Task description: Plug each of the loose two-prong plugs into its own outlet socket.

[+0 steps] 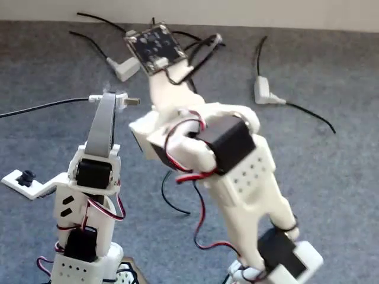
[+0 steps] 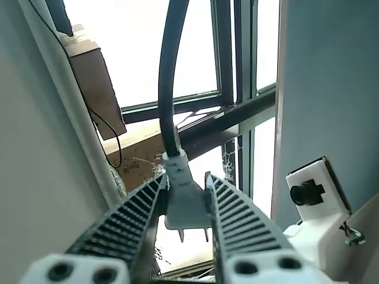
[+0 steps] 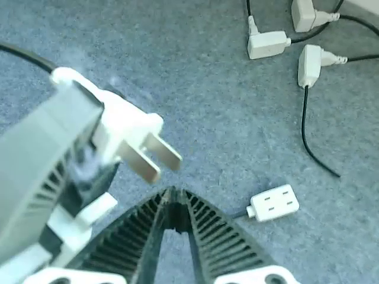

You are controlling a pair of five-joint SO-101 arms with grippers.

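My left gripper [image 1: 111, 97] is raised off the carpet and shut on a white two-prong plug [image 1: 122, 101]. The plug's prongs point sideways toward the right arm. In the left wrist view the same plug [image 2: 186, 204] sits clamped between the ribbed fingers [image 2: 237, 219], its black cable running up and away. My right gripper [image 3: 173, 196] is shut with nothing in it and hangs just beyond the held plug [image 3: 127, 133]. A white outlet socket [image 3: 273, 203] lies on the carpet beyond it. More white cable ends [image 3: 268, 42] [image 3: 310, 64] lie farther off.
On the grey carpet, a white plug [image 1: 124, 68] lies pushed into its socket at the back left and another [image 1: 263, 92] at the back right, both trailing black cables. The right arm's body [image 1: 237, 171] fills the middle. The right arm's wrist camera [image 2: 308, 192] sits close to my left gripper.
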